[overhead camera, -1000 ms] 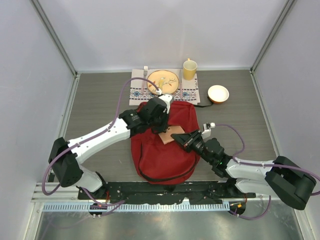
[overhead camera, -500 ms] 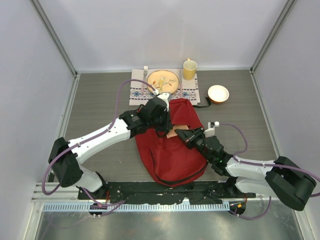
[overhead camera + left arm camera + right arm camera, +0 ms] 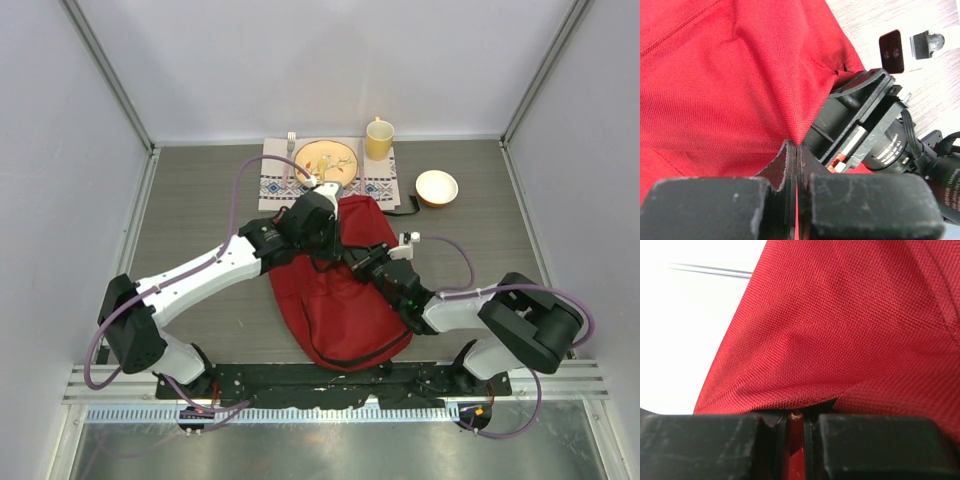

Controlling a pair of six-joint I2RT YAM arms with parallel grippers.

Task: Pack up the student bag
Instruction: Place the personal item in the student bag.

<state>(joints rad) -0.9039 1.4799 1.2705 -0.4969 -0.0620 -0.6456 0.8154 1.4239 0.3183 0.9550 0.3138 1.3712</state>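
Shows the red bag (image 3: 345, 295) on the table (image 3: 200, 210) between both arms, its mouth held up by the left gripper, far end at the placemat (image 3: 275, 187). Clamps a fold of bag fabric in the left gripper (image 3: 796, 150), jaws pressed together. Pinches a tan sliver (image 3: 796, 415) in the right gripper (image 3: 795, 420), jaws nearly closed, under the bag's hem. Bears white lettering on the right motor's label (image 3: 888, 151), too small to read.

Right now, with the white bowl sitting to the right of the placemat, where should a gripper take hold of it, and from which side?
Pinch the rim of the bowl from straight above, one finger inside and one outside. It stands upright, mouth up, apart from the placemat, so the rim is free; its rounded wall would probably slip out of a sideways grasp.
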